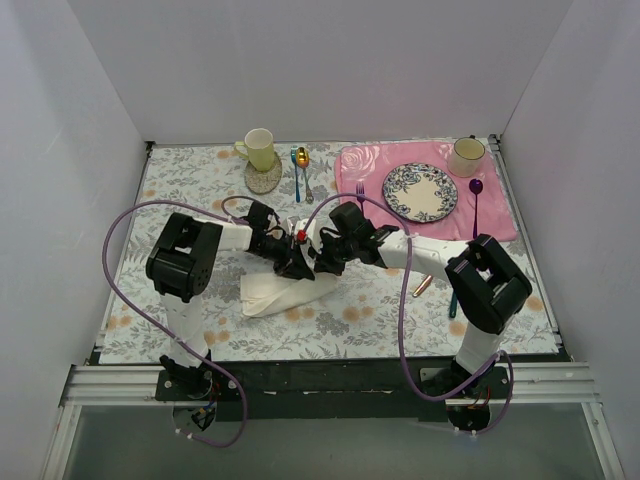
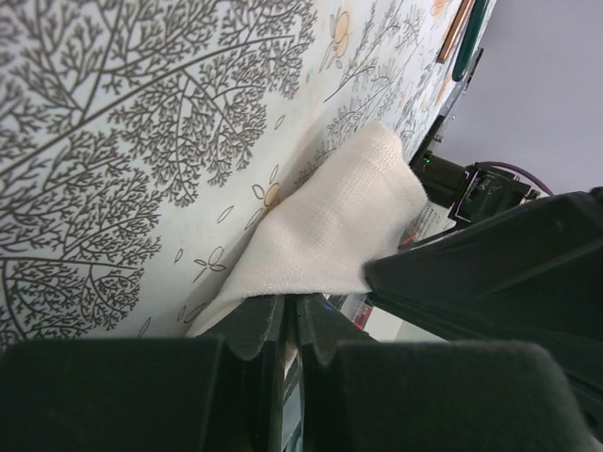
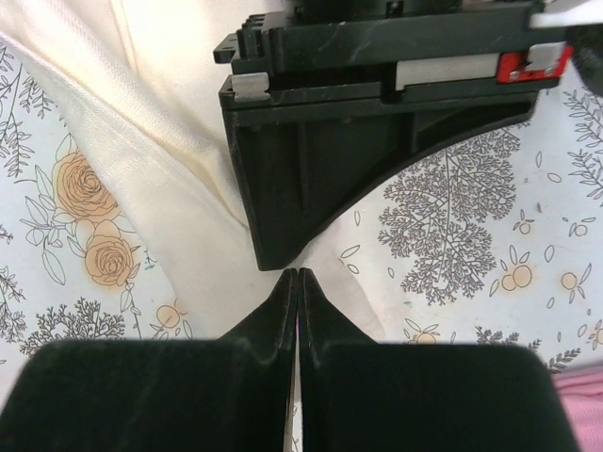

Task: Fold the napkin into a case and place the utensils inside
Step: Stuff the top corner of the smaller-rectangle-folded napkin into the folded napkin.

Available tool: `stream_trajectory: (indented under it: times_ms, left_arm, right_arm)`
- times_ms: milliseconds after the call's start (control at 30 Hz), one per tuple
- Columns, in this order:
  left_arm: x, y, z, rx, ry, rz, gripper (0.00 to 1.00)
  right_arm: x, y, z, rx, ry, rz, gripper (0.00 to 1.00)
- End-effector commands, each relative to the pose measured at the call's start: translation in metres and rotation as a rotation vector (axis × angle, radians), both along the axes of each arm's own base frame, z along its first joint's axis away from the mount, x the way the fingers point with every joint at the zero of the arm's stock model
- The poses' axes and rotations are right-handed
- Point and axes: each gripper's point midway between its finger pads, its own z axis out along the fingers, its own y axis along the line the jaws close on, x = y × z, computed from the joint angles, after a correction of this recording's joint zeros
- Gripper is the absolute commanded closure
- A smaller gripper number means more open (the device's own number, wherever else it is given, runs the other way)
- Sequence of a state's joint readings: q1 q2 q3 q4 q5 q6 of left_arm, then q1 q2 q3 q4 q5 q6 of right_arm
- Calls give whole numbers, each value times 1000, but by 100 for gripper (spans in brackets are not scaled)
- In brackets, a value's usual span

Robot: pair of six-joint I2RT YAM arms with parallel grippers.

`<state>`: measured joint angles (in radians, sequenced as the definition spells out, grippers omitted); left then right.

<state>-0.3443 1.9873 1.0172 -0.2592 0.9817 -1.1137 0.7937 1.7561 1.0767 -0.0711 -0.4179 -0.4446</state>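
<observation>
The cream-white napkin (image 1: 272, 292) lies crumpled on the floral tablecloth in the middle, partly under both grippers. My left gripper (image 1: 293, 262) and right gripper (image 1: 322, 258) meet tip to tip over its upper edge. In the left wrist view the left gripper (image 2: 290, 299) is shut on a napkin (image 2: 330, 235) edge. In the right wrist view the right gripper (image 3: 298, 273) is shut, its tips pinching the napkin (image 3: 179, 188). The copper knife (image 1: 422, 286) and the teal spoon handle (image 1: 452, 303) lie to the right, partly hidden by the right arm. The spoon's bowl is hidden.
A yellow mug (image 1: 260, 148) on a coaster and a blue-handled spoon (image 1: 297, 172) stand at the back. A pink placemat (image 1: 500, 215) at the back right holds a patterned plate (image 1: 420, 192), a purple fork (image 1: 361, 192), a purple spoon (image 1: 476, 200) and a cup (image 1: 467, 155).
</observation>
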Motion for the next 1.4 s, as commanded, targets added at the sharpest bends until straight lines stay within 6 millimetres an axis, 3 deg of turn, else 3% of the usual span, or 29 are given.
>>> stream_trajectory:
  times_ms: [0,233,467,600,733,833,933,1133,1367]
  left_arm:
    - [25,-8,32,-31,-121,30,100]
    - [25,-12,31,-48,-113,17,100]
    - [23,-6,21,-29,-129,16,99]
    - [21,-2,28,-47,-147,22,72]
    - [21,5,42,-78,-164,46,62]
    - [23,10,52,-94,-180,53,62]
    - [15,21,49,-52,-168,32,61]
    - [-4,37,37,53,-170,-28,62]
    - [-12,48,28,136,-170,-36,63]
  right_arm:
    - [-6,6,-2,25,21,29,99]
    - [-3,5,-5,16,13,20,99]
    - [5,-2,-32,-50,4,-8,99]
    - [5,-8,-46,-75,18,-24,99]
    - [11,-13,-51,-79,36,-52,99]
    - [11,-14,-52,-79,37,-50,99]
    - [11,-15,-53,-82,39,-50,99]
    - [11,-13,-50,-74,36,-50,99]
    - [13,-11,-42,-60,23,-46,99]
